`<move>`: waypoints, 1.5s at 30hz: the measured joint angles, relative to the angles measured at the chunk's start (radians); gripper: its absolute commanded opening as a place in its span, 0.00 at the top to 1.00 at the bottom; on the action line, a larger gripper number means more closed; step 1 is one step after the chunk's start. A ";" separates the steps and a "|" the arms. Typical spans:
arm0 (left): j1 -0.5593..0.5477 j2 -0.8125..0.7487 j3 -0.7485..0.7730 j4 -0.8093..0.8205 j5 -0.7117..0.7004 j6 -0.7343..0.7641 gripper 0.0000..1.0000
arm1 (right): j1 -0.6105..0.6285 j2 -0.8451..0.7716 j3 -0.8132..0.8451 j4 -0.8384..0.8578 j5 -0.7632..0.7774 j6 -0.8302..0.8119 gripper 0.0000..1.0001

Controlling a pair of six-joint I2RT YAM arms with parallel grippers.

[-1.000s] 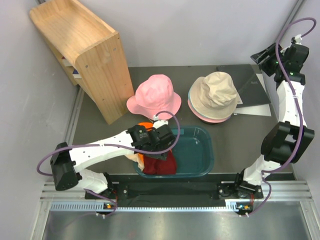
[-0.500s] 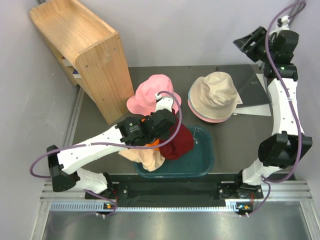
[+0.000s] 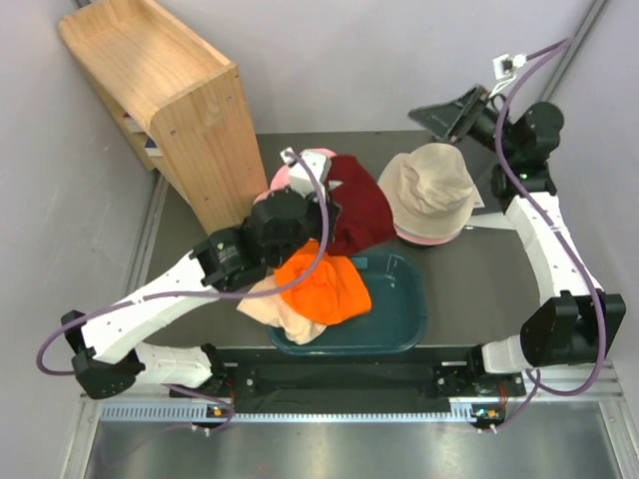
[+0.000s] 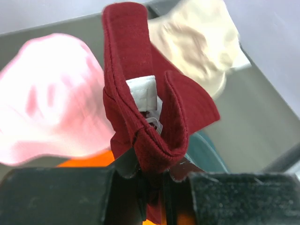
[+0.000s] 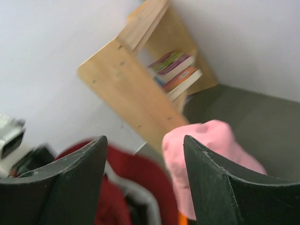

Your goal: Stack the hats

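- Maroon hat (image 4: pixel 125 89) hangs by its brim, clamped in the left claw (image 4: pixel 152 187) — probably for carrying onto a stack.
- Right claw (image 5: pixel 145 180) gapes empty, moving in toward the maroon hat.

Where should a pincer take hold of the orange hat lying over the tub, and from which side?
Pinch the orange hat at its loose right-hand edge, coming straight down from above. It lies crumpled on a peach hat, so a pinch at the middle would probably catch both; the right-hand edge hangs alone over the hollow of the tub.
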 measured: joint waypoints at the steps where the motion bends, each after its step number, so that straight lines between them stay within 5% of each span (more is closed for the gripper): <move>1: 0.034 0.018 0.022 0.011 0.012 0.010 1.00 | 0.017 0.001 -0.029 0.039 -0.028 0.020 0.34; 6: 0.149 0.143 0.150 0.097 0.056 0.042 1.00 | 0.099 0.001 -0.039 0.010 -0.104 -0.051 0.34; 21: 0.201 0.192 0.211 0.148 0.191 0.043 1.00 | 0.145 0.000 -0.063 -0.241 -0.173 -0.300 0.36; 24: 0.208 0.192 0.211 0.158 0.195 0.041 1.00 | 0.164 0.014 -0.063 -0.242 -0.199 -0.299 0.43; 28: 0.219 0.192 0.211 0.164 0.207 0.041 1.00 | 0.197 0.039 -0.063 -0.242 -0.229 -0.285 0.94; 36: 0.232 0.237 0.259 0.145 0.171 0.022 1.00 | 0.213 0.030 -0.084 -0.267 -0.195 -0.185 1.00; 40: 0.233 0.352 0.403 0.085 0.148 0.014 0.88 | 0.187 -0.041 -0.152 -0.274 -0.109 -0.069 1.00; 41: 0.233 0.377 0.430 0.075 0.149 0.010 0.64 | 0.180 -0.064 -0.180 -0.257 -0.095 -0.029 1.00; 45: 0.229 0.452 0.488 0.042 0.125 -0.023 0.32 | 0.153 -0.120 -0.265 -0.192 -0.069 0.122 1.00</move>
